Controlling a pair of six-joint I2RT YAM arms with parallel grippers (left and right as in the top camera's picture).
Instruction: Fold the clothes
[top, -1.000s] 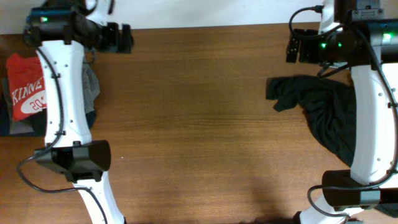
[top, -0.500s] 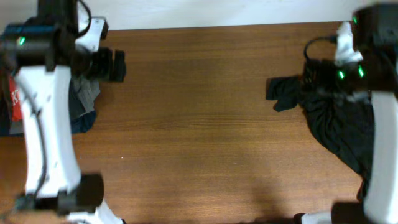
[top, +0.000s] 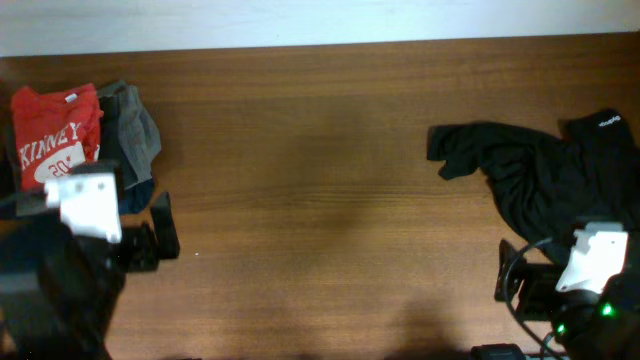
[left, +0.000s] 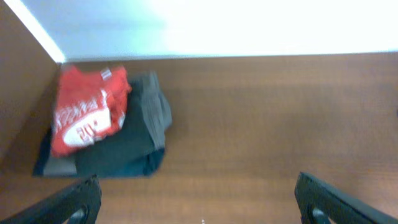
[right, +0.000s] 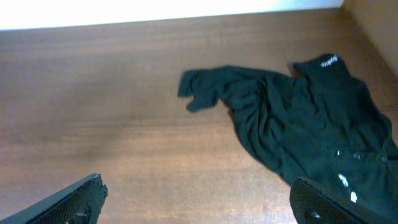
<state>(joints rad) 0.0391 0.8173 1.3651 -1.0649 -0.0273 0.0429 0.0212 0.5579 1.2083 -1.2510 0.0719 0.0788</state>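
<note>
The orange-red T-shirt (top: 45, 135) with white lettering lies folded at the far left, on top of a small stack of grey and dark folded garments (top: 138, 140). It also shows in the left wrist view (left: 87, 112). The larger black shirt (top: 545, 180) lies crumpled and unfolded at the right, also seen in the right wrist view (right: 292, 118). My left gripper (top: 160, 235) is open and empty near the front left, short of the stack. My right gripper (top: 510, 285) is open and empty at the front right, just in front of the black shirt.
The brown wooden table (top: 320, 170) ends at a white wall along the back. The grey and dark folded garments (left: 140, 134) under the red T-shirt sit close to the table's left edge.
Both arms have drawn back from the far side of the table to its front edge. The clothes have not moved. Both grippers hold nothing.
</note>
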